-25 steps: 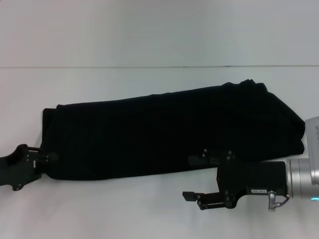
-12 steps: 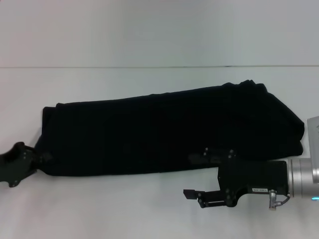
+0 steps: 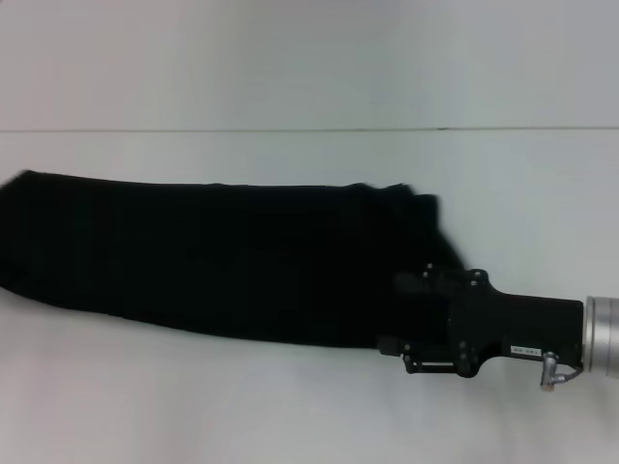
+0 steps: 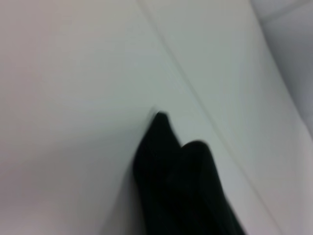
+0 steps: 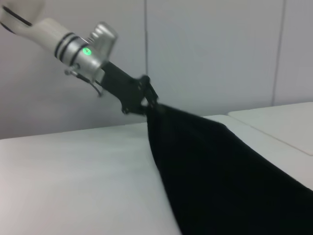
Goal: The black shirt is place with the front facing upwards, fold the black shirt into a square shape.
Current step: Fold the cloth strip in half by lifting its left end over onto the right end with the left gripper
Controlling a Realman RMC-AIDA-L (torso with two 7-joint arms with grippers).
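Your right gripper (image 3: 418, 329) sits at the near right corner of the black shirt (image 3: 213, 261), fingers hovering above the dark cloth, but they're spread wide open, not clamped on the hem. The left gripper (image 5: 146, 104) is out of the head view; the right wrist cam shows it raised off the table (image 5: 73, 171) w/ the shirt's far end hanging taut from its tip, so it reads as pinched on that end.

Between the two, the shirt is stretched as one long narrow band, lifted at the left gripper's end and sloping down toward the right gripper. No lettering or label visible anywhere on it.

Progress, as a judgement: sides look already folded in lengthwise, giving the strip. What's left: bring one end over the other, lay it flat on the table, square up edges, let go.
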